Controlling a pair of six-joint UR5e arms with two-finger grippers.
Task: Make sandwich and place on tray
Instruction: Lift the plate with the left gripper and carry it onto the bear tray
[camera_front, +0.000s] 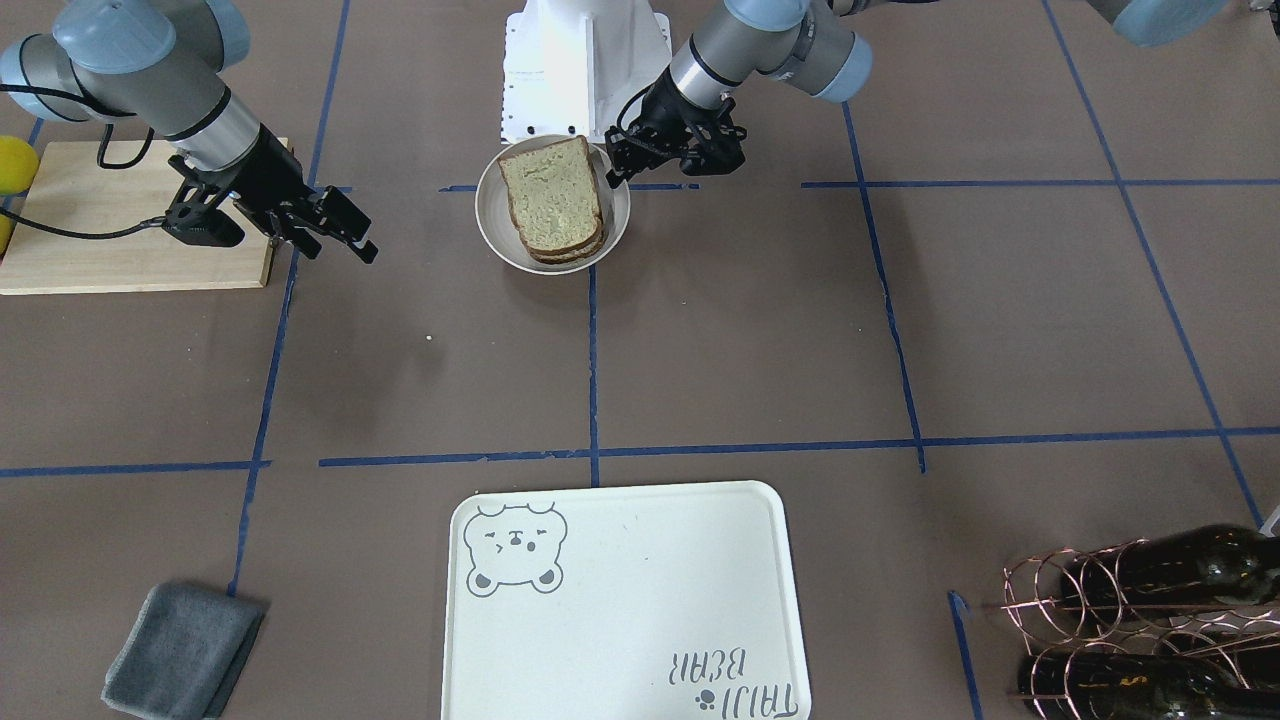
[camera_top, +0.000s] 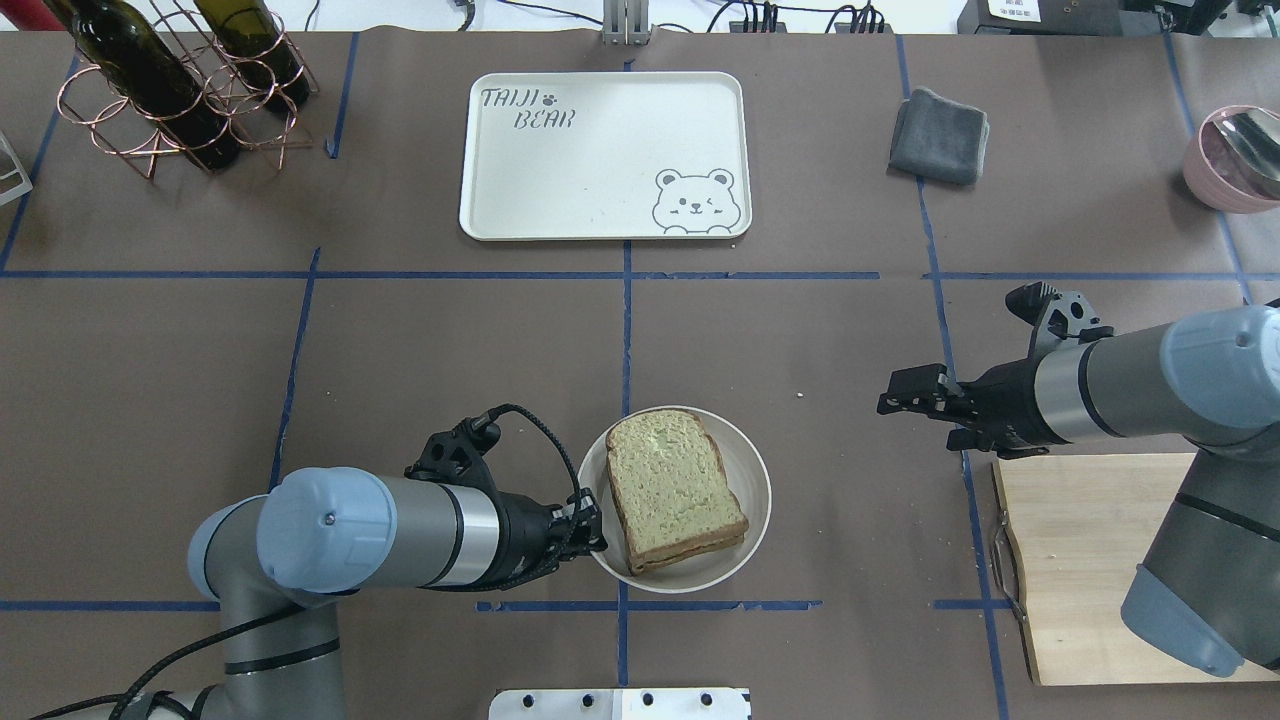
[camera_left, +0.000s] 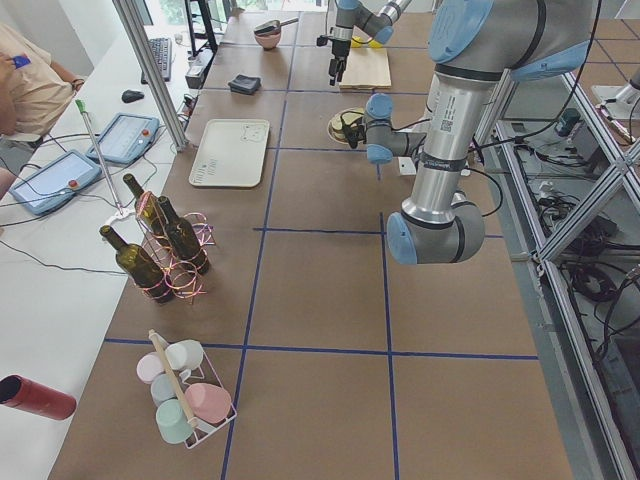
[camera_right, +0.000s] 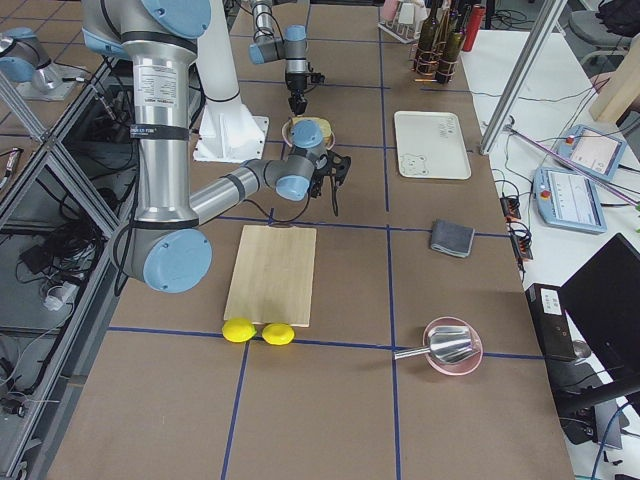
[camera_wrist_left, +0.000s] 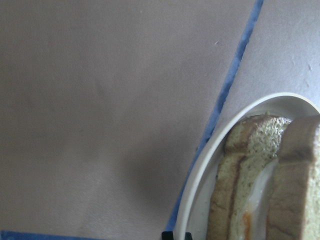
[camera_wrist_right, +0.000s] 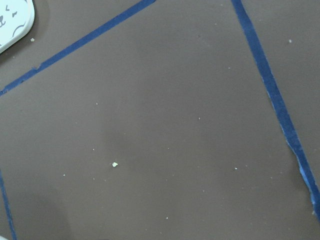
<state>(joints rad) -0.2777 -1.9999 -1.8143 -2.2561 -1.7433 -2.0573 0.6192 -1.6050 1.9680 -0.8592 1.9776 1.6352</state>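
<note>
Overhead cam is fixed behind robot (camera_front: 585, 60), aimed fwd and down; front cam is set opposite, facing it, steep. Plate (camera_top: 745, 450) and tray (camera_top: 600, 150) are shared by both. Side cams are placed at table (camera_top: 400, 350) ends, distant, looking lengthwise. Wrist cams are held close to surface, left one at plate rim.

Sandwich (camera_top: 672, 490) on plate (camera_top: 752, 468), left pincer (camera_top: 592, 520) at rim, tray (camera_top: 600, 160) beyond
</note>
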